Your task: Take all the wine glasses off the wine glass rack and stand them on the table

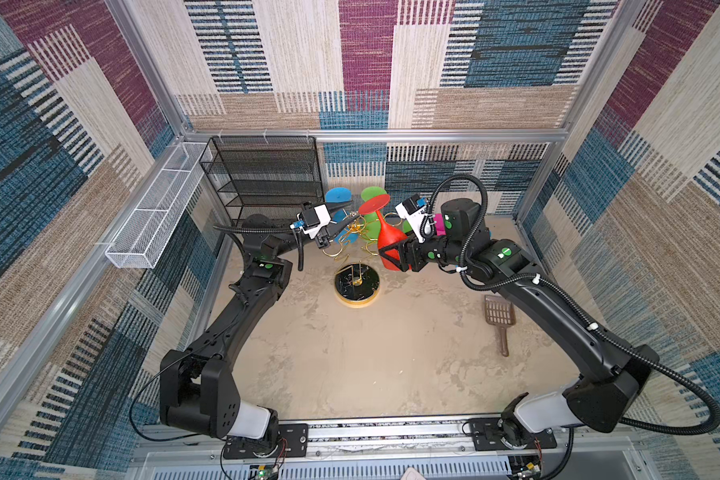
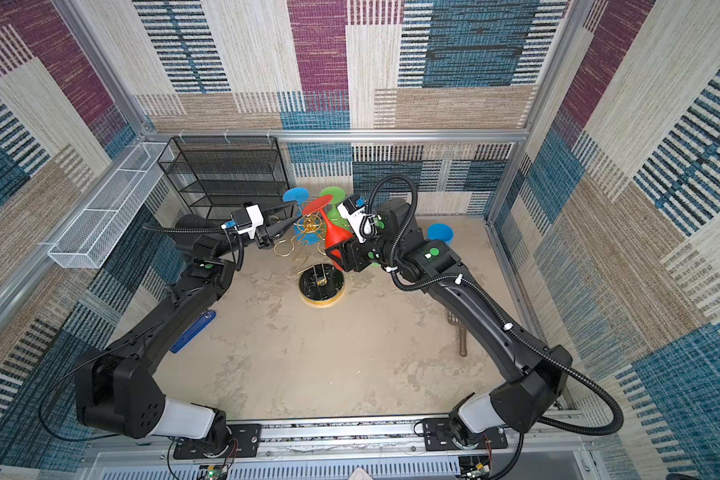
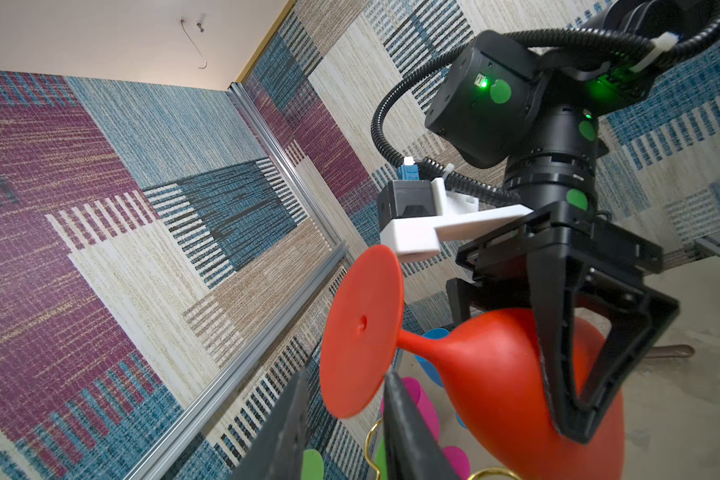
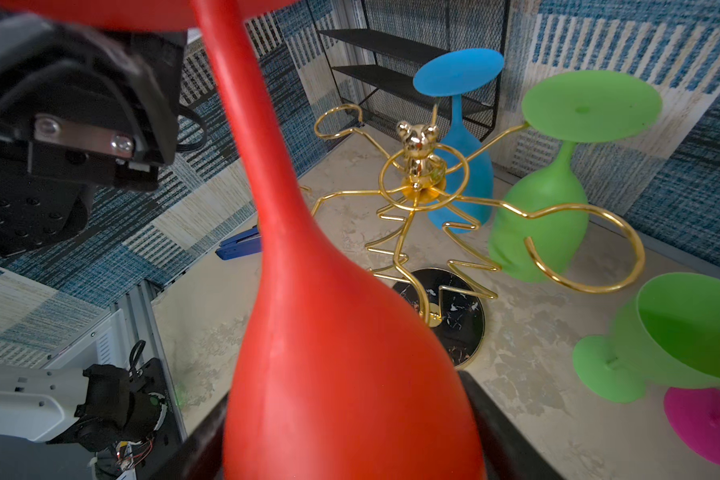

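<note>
On the worktop (image 1: 350,365) stands the wine glass rack (image 1: 357,286), and just right of its gold arms the right end effector (image 1: 391,254) clamps the bowl of the red wine glass (image 1: 389,235) — foot up, tilted toward the post, its stem outside the loops. The left end effector (image 1: 352,210) hangs at the rack's top with its fingers (image 3: 408,415) partly spread, gold wire showing between them — whether they touch it I cannot tell. Behind, a blue glass (image 4: 460,166) and a green glass (image 4: 558,199) hang upside down from the far arms.
</note>
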{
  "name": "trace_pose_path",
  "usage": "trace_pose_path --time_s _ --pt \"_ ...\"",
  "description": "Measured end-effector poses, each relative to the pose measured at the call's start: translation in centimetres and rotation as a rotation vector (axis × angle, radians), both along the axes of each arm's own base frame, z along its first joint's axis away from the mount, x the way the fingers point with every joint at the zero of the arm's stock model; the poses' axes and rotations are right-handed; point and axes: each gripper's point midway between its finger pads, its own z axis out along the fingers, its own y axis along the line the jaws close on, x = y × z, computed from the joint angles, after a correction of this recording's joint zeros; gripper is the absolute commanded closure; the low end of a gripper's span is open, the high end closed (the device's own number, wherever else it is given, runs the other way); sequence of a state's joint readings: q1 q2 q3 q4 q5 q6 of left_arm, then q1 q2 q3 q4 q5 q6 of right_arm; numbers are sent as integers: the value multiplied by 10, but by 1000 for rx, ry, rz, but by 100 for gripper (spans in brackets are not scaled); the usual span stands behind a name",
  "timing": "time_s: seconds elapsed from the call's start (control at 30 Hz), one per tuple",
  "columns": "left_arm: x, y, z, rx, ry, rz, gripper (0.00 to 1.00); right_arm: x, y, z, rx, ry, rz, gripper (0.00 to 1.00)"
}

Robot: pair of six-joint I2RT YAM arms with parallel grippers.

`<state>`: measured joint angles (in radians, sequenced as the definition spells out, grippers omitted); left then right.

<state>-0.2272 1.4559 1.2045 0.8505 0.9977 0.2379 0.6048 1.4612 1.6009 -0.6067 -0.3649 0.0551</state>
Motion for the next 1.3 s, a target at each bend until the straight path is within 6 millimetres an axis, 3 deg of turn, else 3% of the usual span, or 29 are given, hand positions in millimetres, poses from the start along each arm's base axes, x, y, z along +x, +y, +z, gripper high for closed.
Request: trace_pose_path --time_s 0.37,1.0,1.17,1.3 --pt "2 -4 -5 15 -27 2 65 -1 11 7 37 5 51 51" --pt "1 -14 5 -1 -68 12 68 -7 13 11 57 14 81 52" --pt "-1 -17 7 0 -93 15 70 -8 14 10 57 21 81 52" --pt "-2 -18 9 0 -102 16 78 -8 14 9 56 24 81 52"
